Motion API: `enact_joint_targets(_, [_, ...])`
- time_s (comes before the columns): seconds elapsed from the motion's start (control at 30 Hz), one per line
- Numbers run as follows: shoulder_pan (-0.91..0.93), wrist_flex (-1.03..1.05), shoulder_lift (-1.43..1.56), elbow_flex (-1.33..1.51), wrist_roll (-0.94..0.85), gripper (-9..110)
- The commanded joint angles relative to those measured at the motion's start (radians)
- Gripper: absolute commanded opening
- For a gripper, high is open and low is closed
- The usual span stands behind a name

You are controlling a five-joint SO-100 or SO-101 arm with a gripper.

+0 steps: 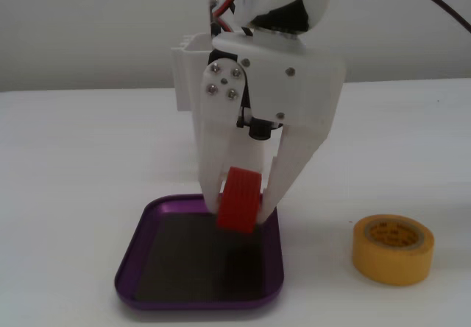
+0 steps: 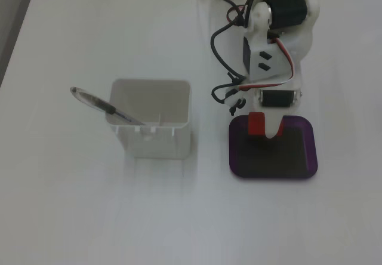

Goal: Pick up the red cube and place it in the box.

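My gripper (image 1: 241,209) is shut on the red cube (image 1: 239,200), which sits tilted between the two white fingers. It hangs low over the back edge of the box, a shallow purple tray (image 1: 199,303) with a dark bottom. I cannot tell whether the cube touches the bottom. In the other fixed view, from above, the cube (image 2: 256,123) shows at the tray's near-arm edge, with the gripper (image 2: 263,131) over the tray (image 2: 236,157). The rest of the tray holds nothing.
A yellow tape roll (image 1: 392,248) lies on the white table right of the tray. A tall white container (image 2: 152,128) with a pen (image 2: 104,107) leaning in it stands left of the tray in the view from above, and behind the arm (image 1: 188,69) in the front view.
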Motion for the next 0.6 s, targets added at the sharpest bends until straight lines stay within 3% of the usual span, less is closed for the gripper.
enact_joint_targets(0.0, [0.003, 0.002, 0.009, -0.040, -0.037, 0])
enact_joint_targets(0.13, [0.003, 0.006, 0.009, -0.040, -0.046, 1])
enact_joint_targets(0.37, [0.006, 0.006, 0.009, -0.032, -0.046, 14])
enact_joint_targets(0.57, [0.060, 0.008, 0.023, -0.032, -0.037, 16])
